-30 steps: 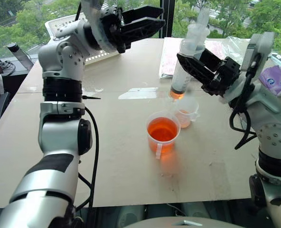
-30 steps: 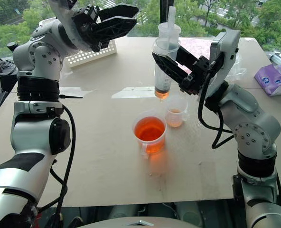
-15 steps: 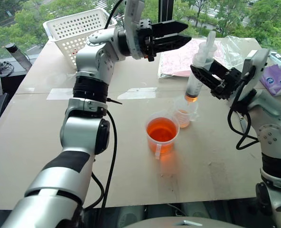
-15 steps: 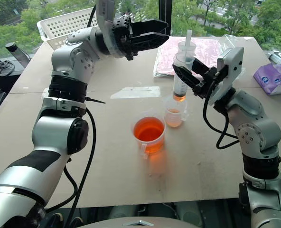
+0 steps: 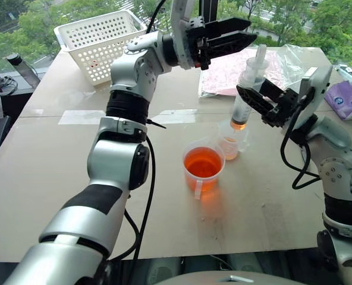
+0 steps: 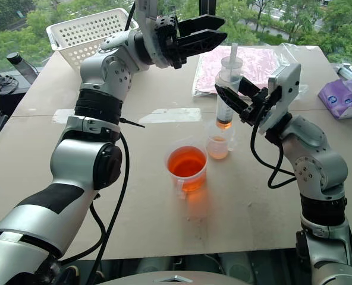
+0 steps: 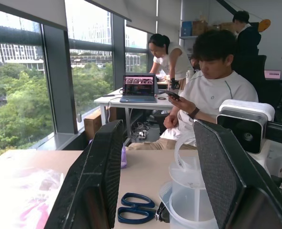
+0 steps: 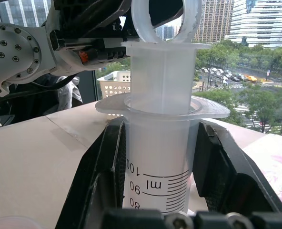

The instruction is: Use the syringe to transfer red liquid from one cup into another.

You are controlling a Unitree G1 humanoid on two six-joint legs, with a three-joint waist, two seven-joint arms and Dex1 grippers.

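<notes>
A: While the table [image 5: 57, 178] is taken first, why is the handled beaker [image 5: 203, 168] left at its centre?

B: It is judged the source; red liquid [image 5: 203, 161] is still held there. The small cup [image 5: 231, 144] is set touching it at two o'clock.

A: And the syringe [image 5: 247, 89]?

B: It is held upright above the small cup, its barrel clamped between the right gripper [image 8: 160, 157] fingers, probably for emptying. The left gripper [image 5: 238, 37] is held with jaws apart and empty at twelve o'clock, near the plunger.

A: Anything unclear?

B: The syringe tip cannot be made out.
</notes>
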